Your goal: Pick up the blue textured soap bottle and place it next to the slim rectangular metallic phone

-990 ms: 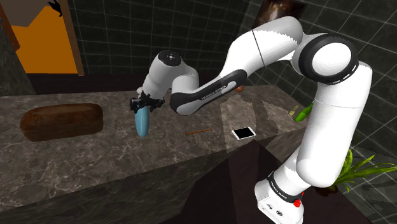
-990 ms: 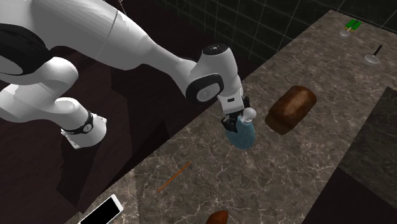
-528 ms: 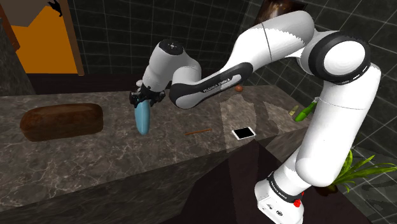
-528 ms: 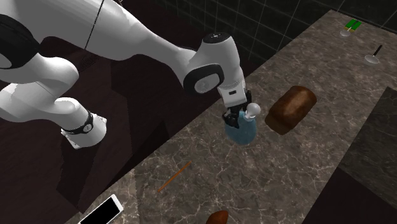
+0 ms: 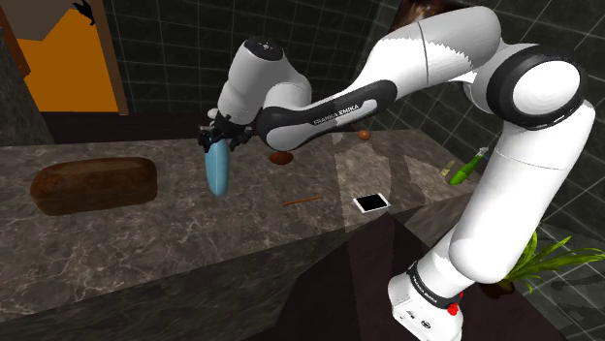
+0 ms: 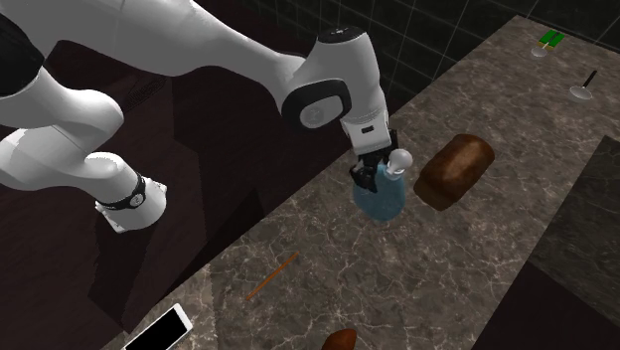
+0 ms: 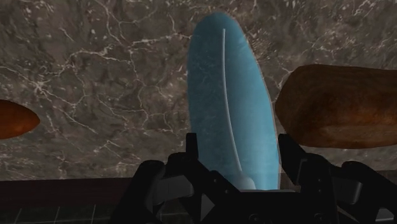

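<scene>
The blue soap bottle [image 5: 217,170] hangs upright above the dark marble counter [image 5: 145,242], with my gripper [image 5: 219,142] shut on its neck. In the second exterior view the bottle [image 6: 383,196] shows a white pump head beside the gripper [image 6: 373,174]. From the wrist, the blue body [image 7: 232,114] runs out between the two black fingers [image 7: 194,149], which clasp it. The slim phone [image 5: 370,201] lies flat on the counter toward the shoulder view's right, well away from the bottle, and appears again as the phone [image 6: 157,329] at the second exterior view's lower left.
A brown loaf [image 5: 93,183] lies on the counter left of the bottle in the shoulder view. A thin brown stick [image 5: 301,201] rests between bottle and phone. A small brown oval thing [image 5: 281,157] sits behind the arm. A green item [image 5: 463,170] stands by the counter's right end.
The gripper has risen with the bottle, lifting it farther off the counter. The arm's upper links have swung upward too.
</scene>
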